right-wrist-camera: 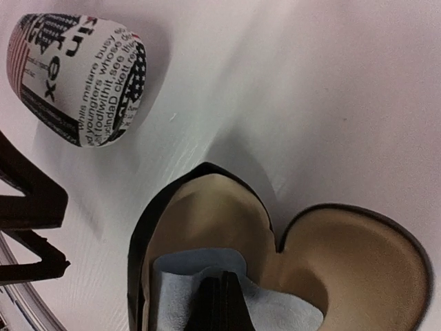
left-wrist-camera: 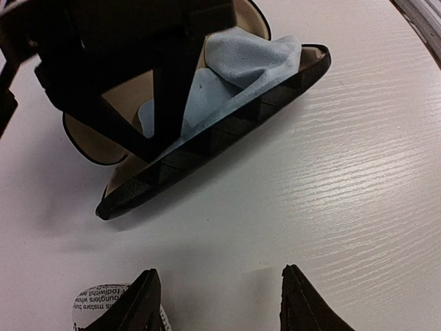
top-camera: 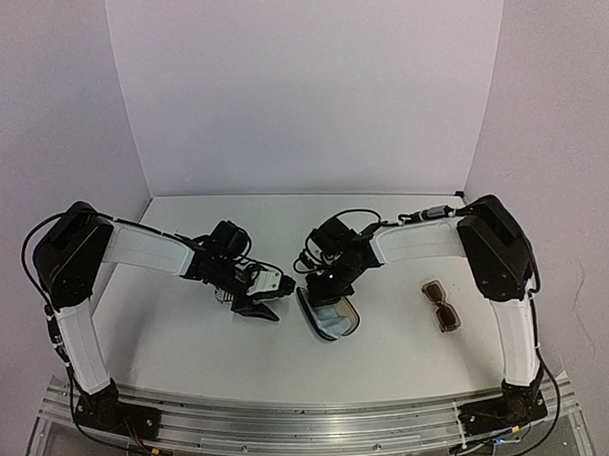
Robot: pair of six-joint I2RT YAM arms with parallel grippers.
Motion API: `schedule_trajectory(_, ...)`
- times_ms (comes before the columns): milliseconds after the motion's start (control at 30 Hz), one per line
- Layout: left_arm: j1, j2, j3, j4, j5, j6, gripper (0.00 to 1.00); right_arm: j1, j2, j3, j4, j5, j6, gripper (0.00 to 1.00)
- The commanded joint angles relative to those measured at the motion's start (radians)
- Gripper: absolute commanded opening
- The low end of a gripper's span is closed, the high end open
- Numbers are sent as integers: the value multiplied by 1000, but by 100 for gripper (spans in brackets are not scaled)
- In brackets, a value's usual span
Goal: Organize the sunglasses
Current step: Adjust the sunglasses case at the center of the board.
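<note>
Downward, right pincer (right-wrist-camera: 220, 303) angles into open case (right-wrist-camera: 358, 262), clamped on cloth (right-wrist-camera: 172, 276); left pincer (left-wrist-camera: 219, 279) hovers apart.

The left arm (top-camera: 145, 249) and the right arm (top-camera: 420, 242) are wearing white covers on the long links, and the joints are showing black and bulky. Thin black cables are running along each arm and looping near the wrists. The left fingers (left-wrist-camera: 303, 310) are appearing black, flat and pointed.

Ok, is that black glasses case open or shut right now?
Open. The black case lies spread, tan lining showing in both halves, with a light-blue cloth in one half.
</note>
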Motion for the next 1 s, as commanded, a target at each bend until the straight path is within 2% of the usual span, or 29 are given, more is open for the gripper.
schedule_trajectory(0,3,-30,-25,95,-35,-4,54,20,44,65,39,-60,-8,0)
schedule_trajectory(233,3,-49,-24,144,-32,64,54,31,43,61,54,-77,-60,0)
schedule_trajectory(400,3,-49,22,54,23,171,55,41,35,50,54,-117,-113,0)
schedule_trajectory(500,2,-32,59,-58,78,214,56,58,26,54,55,-153,-149,0)
schedule_trajectory(633,-12,-22,60,-70,115,182,57,59,4,63,54,-142,-138,0)
schedule_trajectory(800,-26,-11,66,-59,113,132,52,54,-15,95,53,-107,-116,1)
schedule_trajectory(967,-34,-14,51,-53,118,92,51,34,-54,115,53,-77,-87,3)
